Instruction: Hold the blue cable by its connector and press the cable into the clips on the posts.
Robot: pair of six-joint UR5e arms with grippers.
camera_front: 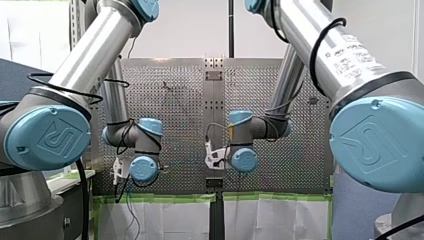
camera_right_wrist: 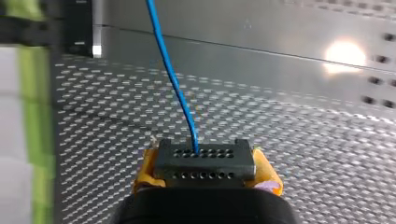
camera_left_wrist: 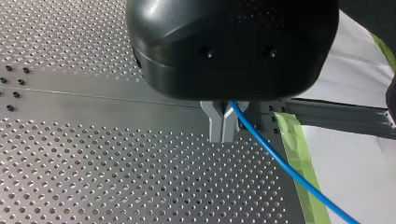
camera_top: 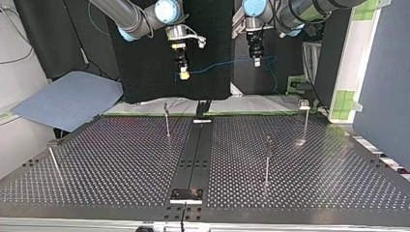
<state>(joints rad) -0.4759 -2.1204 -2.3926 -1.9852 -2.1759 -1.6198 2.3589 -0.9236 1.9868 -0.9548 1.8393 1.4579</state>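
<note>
The perforated counter point(camera_top: 121, 159) lies well below both arms. My right gripper point(camera_top: 183, 73), yellow pads clamped on the dark connector point(camera_right_wrist: 204, 161), and my left gripper point(camera_top: 256, 61), metal fingers pinched on the blue cable point(camera_top: 220, 64), hang over its far edge. Thin posts point(camera_top: 167, 118) stand below, one almost under my right gripper. The blue cable spans the two grippers, its long axis running across the top view, well above the clips, nothing intervening.
</note>
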